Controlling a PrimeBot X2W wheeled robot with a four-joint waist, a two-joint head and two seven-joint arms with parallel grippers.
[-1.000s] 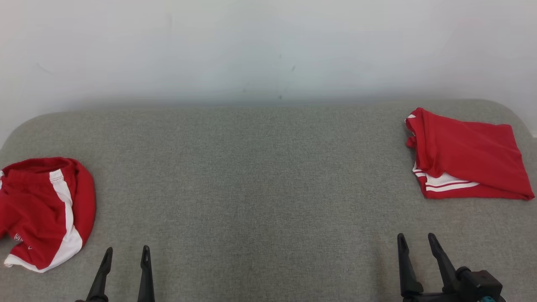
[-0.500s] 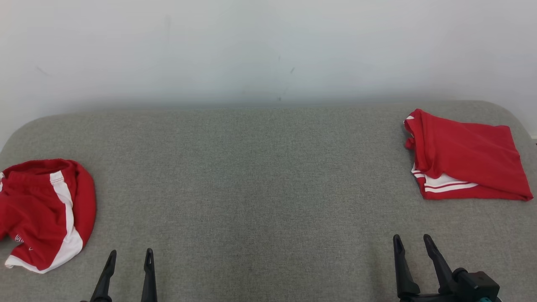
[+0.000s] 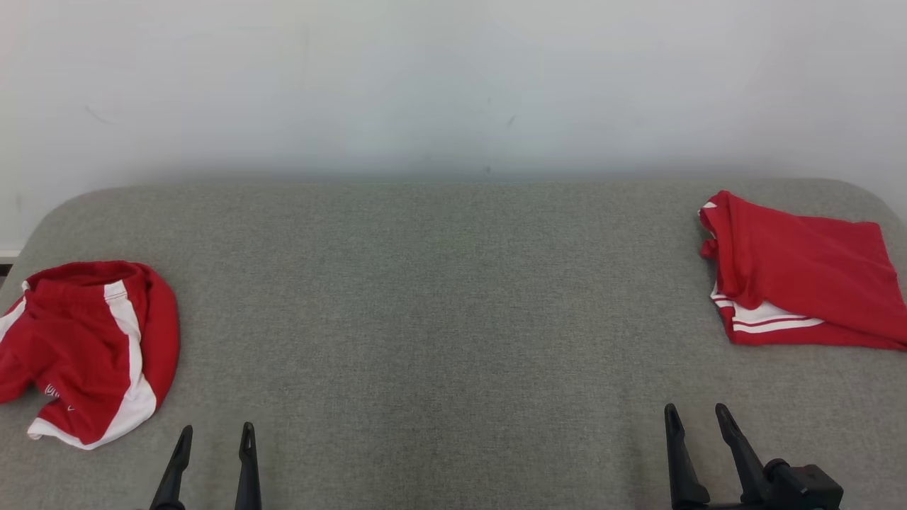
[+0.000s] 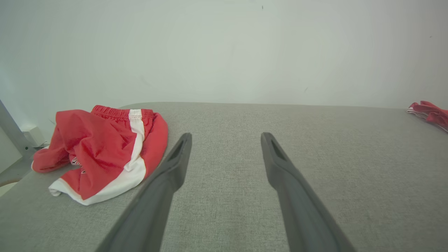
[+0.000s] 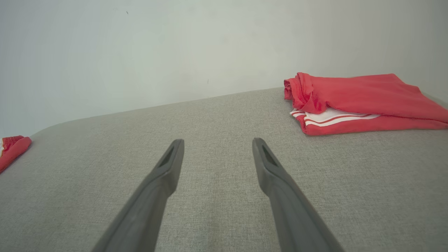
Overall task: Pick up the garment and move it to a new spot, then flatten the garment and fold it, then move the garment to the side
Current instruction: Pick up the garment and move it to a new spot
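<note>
A crumpled red garment with a white side stripe (image 3: 85, 350) lies at the left end of the grey padded table (image 3: 439, 297); the left wrist view shows this crumpled garment (image 4: 101, 150) left of the fingers. A folded red garment with white stripes (image 3: 801, 273) rests at the far right, also seen as the folded garment (image 5: 353, 103) in the right wrist view. My left gripper (image 3: 216, 435) stands open near the front edge, right of the crumpled garment, holding nothing. My right gripper (image 3: 696, 414) is open and empty, in front of the folded garment.
A plain pale wall (image 3: 453, 85) runs behind the table. Beyond the table's left end a grey post (image 4: 12, 133) and a small white box (image 4: 33, 134) show in the left wrist view.
The head camera has shifted, so the whole picture sits a little right and slightly turned. Both grippers stay open near the front edge; the garments lie as before.
</note>
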